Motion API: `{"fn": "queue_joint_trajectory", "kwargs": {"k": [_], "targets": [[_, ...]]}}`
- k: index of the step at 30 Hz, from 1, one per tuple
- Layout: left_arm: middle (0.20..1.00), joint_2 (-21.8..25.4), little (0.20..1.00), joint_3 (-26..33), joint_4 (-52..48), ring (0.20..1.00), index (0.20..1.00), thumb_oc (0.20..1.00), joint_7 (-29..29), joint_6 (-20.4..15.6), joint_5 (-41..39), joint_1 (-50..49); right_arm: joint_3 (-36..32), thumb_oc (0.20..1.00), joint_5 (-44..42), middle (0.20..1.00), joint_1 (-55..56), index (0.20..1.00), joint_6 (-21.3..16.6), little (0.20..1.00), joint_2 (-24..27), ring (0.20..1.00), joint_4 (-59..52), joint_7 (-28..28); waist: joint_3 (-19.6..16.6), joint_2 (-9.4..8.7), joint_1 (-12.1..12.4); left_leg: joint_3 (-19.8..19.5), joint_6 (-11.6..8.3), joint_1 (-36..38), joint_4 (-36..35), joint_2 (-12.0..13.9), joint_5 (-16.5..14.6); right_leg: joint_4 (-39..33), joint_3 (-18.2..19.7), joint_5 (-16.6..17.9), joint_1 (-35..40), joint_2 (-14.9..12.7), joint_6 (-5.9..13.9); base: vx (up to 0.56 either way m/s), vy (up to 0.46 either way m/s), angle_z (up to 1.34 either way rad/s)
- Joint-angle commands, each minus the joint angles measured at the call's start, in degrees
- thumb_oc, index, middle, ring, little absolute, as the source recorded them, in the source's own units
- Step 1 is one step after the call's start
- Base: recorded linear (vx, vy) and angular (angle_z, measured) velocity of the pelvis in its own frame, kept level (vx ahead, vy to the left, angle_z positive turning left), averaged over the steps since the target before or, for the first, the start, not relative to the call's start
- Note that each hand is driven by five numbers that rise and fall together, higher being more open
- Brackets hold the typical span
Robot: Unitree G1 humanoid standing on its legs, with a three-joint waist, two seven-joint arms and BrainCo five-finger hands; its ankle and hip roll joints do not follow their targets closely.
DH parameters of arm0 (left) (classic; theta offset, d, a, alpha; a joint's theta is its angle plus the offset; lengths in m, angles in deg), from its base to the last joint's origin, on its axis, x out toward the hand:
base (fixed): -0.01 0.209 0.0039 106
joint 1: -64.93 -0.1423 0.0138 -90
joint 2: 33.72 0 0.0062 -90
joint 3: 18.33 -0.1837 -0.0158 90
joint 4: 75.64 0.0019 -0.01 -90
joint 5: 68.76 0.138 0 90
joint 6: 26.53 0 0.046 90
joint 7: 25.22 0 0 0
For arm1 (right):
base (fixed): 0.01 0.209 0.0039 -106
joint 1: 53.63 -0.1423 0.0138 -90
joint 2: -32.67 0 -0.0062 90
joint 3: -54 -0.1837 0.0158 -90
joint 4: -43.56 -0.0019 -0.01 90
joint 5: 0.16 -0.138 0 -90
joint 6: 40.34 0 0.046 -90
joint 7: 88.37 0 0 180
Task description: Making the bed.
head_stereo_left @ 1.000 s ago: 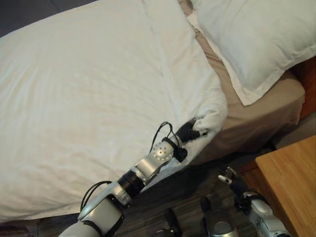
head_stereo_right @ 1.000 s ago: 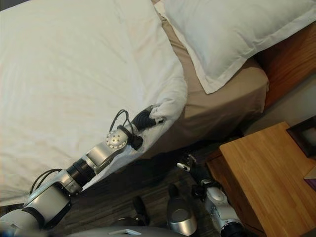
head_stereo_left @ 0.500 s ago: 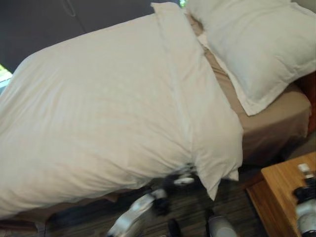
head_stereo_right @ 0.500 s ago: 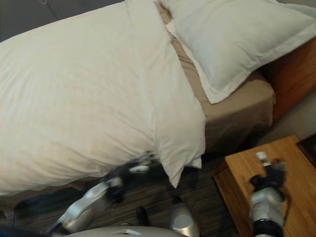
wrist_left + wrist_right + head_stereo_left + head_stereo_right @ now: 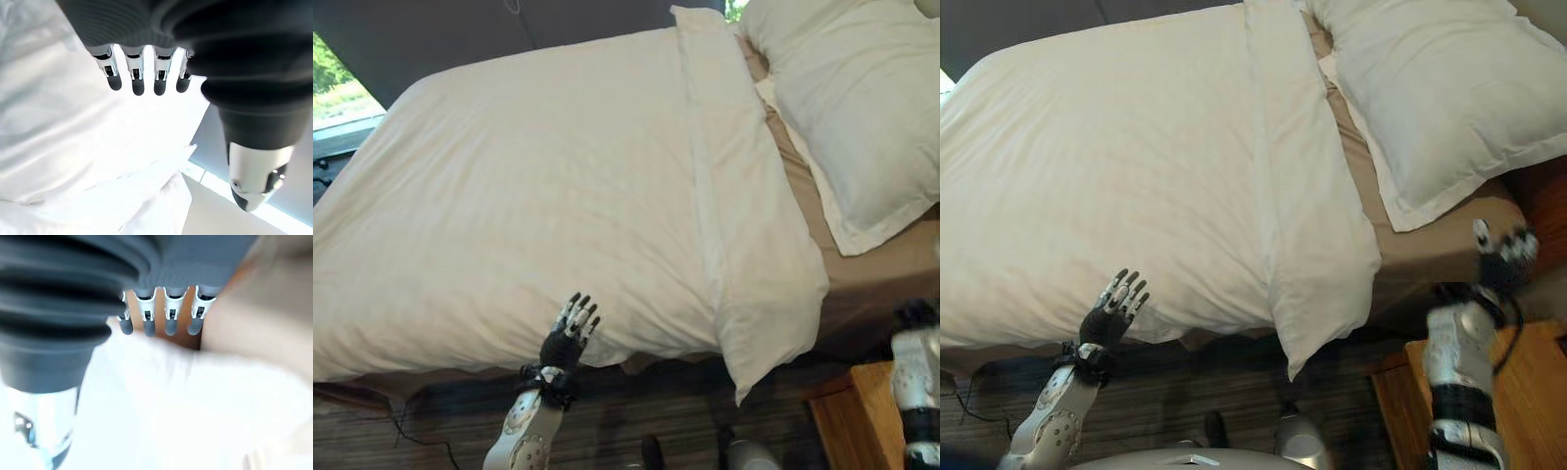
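Two hands flank the bed's near side. The left hand point(image 5: 1112, 311), fingers spread and holding nothing, hovers at the duvet's point(image 5: 1126, 166) lower edge. The right hand point(image 5: 1505, 253), fingers straight and relaxed, is raised beside the tan sheet point(image 5: 1430, 250) below the pillow point(image 5: 1440, 93). The duvet lies spread flat, its folded corner point(image 5: 1317, 323) overhanging the side.
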Motion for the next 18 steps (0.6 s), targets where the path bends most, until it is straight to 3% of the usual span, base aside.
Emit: {"fn": "queue_joint_trajectory", "kwargs": {"k": [1, 5, 9, 18], "targets": [[1.0, 0.89, 1.0, 1.16, -1.73, 1.0, 1.0, 1.0, 0.01, -3.28, -0.81, 3.4, 3.81, 0.2, -4.88, 0.2, -2.98, 0.2, -1.14, 0.2, -2.35, 0.2, 0.31, -8.35, 1.44, -3.69, 1.65, -0.41, -1.85, 3.17, 0.28, -0.73, -1.44, -17.51, 0.47, 11.35, 8.75, -4.19, 5.8, -0.03, -0.031, 0.04], [1.0, -0.01, 1.0, -0.06, -1.78, 1.0, 1.0, 1.0, -0.44, -2.6, -1.6, 2.84, 12.76, 0.2, -13.32, 0.2, -7.3, 0.2, 2.39, 0.2, -7.72, 0.2, 8.1, -14.21, 1.83, -3.02, 3.58, -1.32, -2.12, 2.93, 0.28, -0.91, -0.88, -17.51, -0.75, 11.06, 9.37, -4.35, 5.5, -0.02, -0.031, 0.11], [1.0, 0.01, 1.0, 0.06, -1.31, 1.0, 1.0, 1.0, -0.75, -2.79, -3.44, 1.64, 12.15, 0.2, -19.75, 0.2, -12.35, 0.2, 3.43, 0.2, -9.6, 0.2, 17.76, -14.91, 2.29, -1.91, 5.18, -2.25, -2.29, 2.48, 0.28, -1.15, -0.44, -17.51, -1.67, 11.03, 9.49, -4.53, 5.43, -0.02, -0.025, 0.2], [1.0, -0.24, 1.0, -0.28, 0.2, 1.0, 1.0, 1.0, -0.51, -3.31, -4.02, 2.21, 9.73, 0.2, -22.9, 0.2, -14.7, 0.2, 4.73, 0.2, -9.59, 0.2, 32.14, -15.67, 2.7, -0.29, 6.42, -2.99, -2.57, 1.71, 0.28, -1.43, -0.03, -17.51, -2.68, 11.07, 9.16, -4.67, 5.51, -0.01, -0.002, 0.04]]}}
